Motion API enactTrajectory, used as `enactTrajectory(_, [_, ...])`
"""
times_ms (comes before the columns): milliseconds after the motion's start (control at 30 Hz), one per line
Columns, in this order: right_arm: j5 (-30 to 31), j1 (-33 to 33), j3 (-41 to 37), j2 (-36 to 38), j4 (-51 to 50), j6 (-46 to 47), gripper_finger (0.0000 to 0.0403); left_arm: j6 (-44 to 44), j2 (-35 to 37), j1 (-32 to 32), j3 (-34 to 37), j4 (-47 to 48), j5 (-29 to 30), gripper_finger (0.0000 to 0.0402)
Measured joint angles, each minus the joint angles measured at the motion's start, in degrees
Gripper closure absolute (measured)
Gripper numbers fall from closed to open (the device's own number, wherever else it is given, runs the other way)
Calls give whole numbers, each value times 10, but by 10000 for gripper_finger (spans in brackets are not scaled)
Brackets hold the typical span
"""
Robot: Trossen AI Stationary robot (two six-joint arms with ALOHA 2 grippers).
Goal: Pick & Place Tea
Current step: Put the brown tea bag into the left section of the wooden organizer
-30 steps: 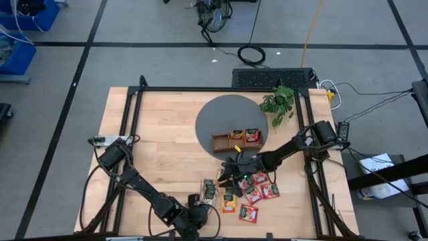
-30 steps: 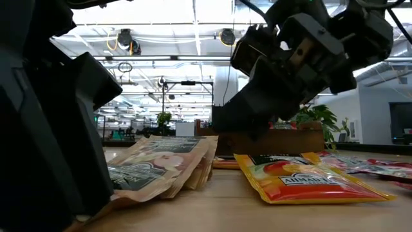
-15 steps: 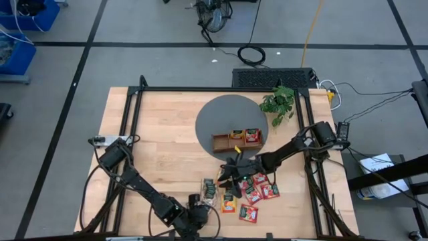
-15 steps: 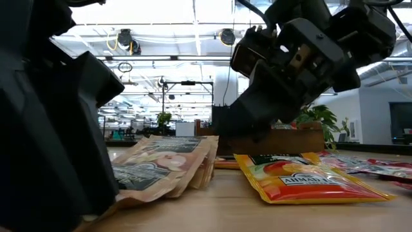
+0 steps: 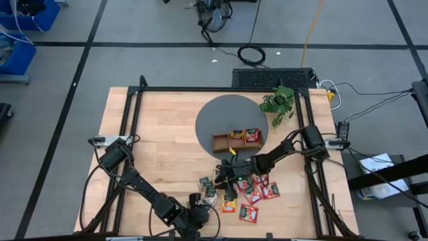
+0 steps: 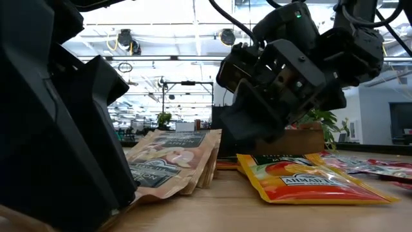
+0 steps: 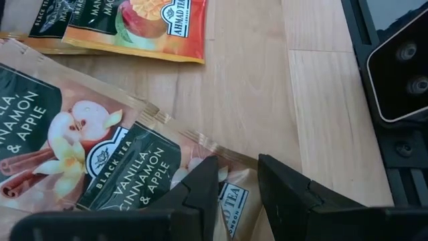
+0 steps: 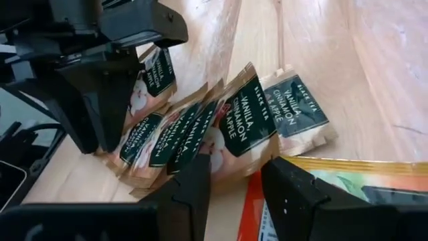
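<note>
Several beige tea packets [image 5: 208,189] lie fanned on the wooden table, seen also in the right wrist view [image 8: 221,127]. My left gripper [image 5: 204,201] [image 7: 237,181] is part open by one of them at the near side. My right gripper [image 5: 219,181] [image 8: 234,191] hovers open just over the fan's far end; its fingers flank the corner of a beige packet [image 8: 235,167], and no touch shows. An orange packet [image 6: 302,180] and red packets [image 5: 257,194] lie flat to the right. My left gripper is at the near end of a beige packet, its two fingers apart. The fingers slant down from the table's near side. The packet [image 6: 170,161] rises tilted from the fingers, far end up, over other beige packets.
A wooden three-compartment tray [image 5: 215,142] with packets in two compartments stands on a grey round mat [image 5: 221,114] behind the pile. A green plant [image 5: 277,104] is at the far right. Bare wood spreads over the table's left half [image 5: 154,134].
My right gripper has come down and toward the table's near-left, closing in on the fanned beige packets. My left gripper has stayed where it was.
</note>
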State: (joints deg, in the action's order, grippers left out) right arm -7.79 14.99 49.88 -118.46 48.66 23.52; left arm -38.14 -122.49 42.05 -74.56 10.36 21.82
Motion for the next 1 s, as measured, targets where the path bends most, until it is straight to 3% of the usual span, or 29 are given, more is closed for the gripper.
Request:
enactTrajectory(267, [-15,0,0,4,5,-37,299,-8,0,0,0,0,0,289])
enactTrajectory(533, [-14,3,0,5,34,-90,396,-9,0,1,0,-1,2,289])
enactTrajectory(1000, [6,12,0,78,-24,-136,402,-14,0,1,0,-11,3,289])
